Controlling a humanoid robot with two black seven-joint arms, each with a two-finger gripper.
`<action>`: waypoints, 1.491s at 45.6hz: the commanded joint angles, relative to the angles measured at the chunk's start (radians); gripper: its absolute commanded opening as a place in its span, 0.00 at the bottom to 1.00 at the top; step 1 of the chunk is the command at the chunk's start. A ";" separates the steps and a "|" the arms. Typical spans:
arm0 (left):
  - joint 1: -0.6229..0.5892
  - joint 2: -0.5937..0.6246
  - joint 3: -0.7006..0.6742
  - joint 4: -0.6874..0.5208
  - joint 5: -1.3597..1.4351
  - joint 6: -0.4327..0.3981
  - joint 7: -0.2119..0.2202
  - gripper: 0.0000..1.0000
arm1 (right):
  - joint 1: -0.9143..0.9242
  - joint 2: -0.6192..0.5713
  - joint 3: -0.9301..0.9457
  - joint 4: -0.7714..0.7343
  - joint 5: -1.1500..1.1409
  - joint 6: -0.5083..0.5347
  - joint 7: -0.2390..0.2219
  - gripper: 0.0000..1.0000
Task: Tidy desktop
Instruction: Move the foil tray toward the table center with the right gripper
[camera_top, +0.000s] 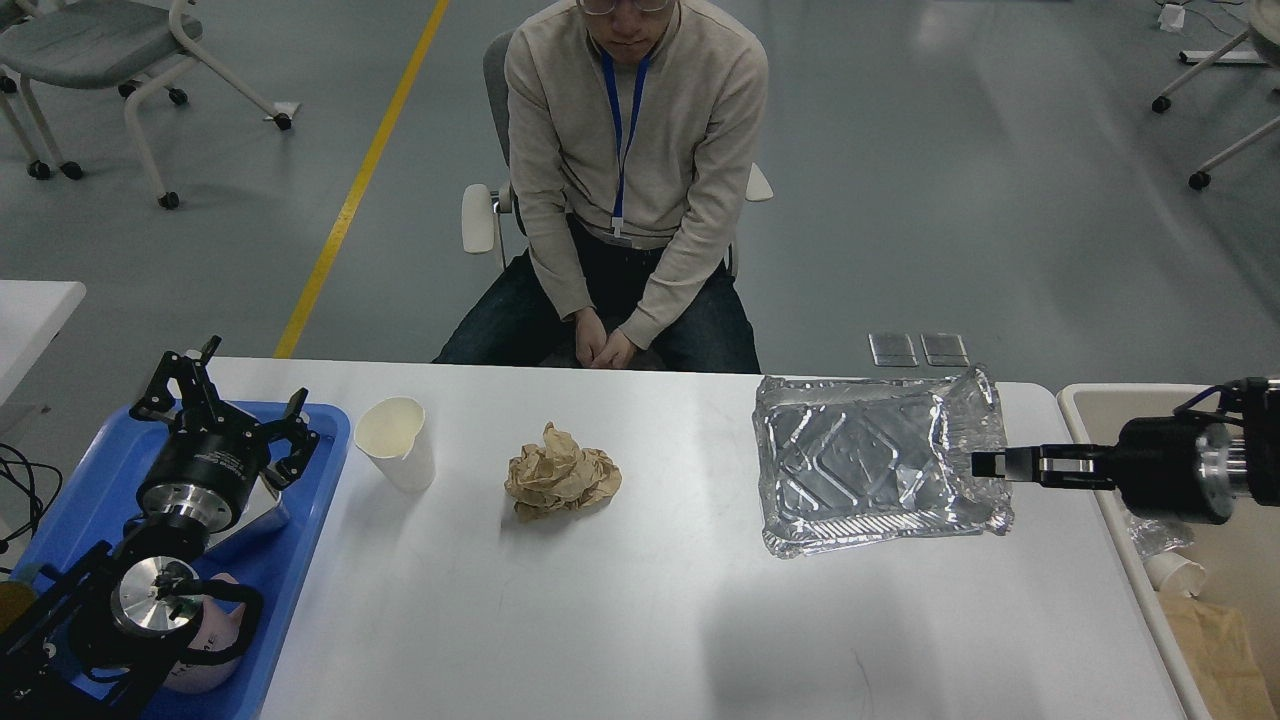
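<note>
The white desktop (700, 620) holds a white paper cup (397, 441) at the left and a crumpled ball of brown paper (561, 479) in the middle. My right gripper (988, 465) comes in from the right and is shut on the right rim of a crumpled foil tray (870, 462). The foil tray lies flat over the desktop's right part; I cannot tell whether it touches the surface. My left gripper (225, 400) is open and empty above the blue tray (80, 490), left of the cup.
The blue tray holds a metal bowl (268, 505) and a pink mug (205, 672). A beige bin (1090, 405) with rubbish stands off the desktop's right edge. A seated person (630, 180) faces the far edge.
</note>
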 joint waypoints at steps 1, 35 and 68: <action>0.001 0.010 -0.001 -0.011 0.004 -0.004 0.000 0.97 | 0.018 0.064 -0.019 -0.012 -0.018 0.035 0.001 0.00; 0.023 0.026 -0.044 -0.017 0.115 -0.017 -0.011 0.97 | 0.231 0.412 -0.393 -0.291 0.314 0.037 -0.032 0.00; 0.021 0.131 0.005 -0.112 0.112 -0.004 0.247 0.97 | 0.245 0.518 -0.555 -0.351 0.469 -0.051 -0.020 0.00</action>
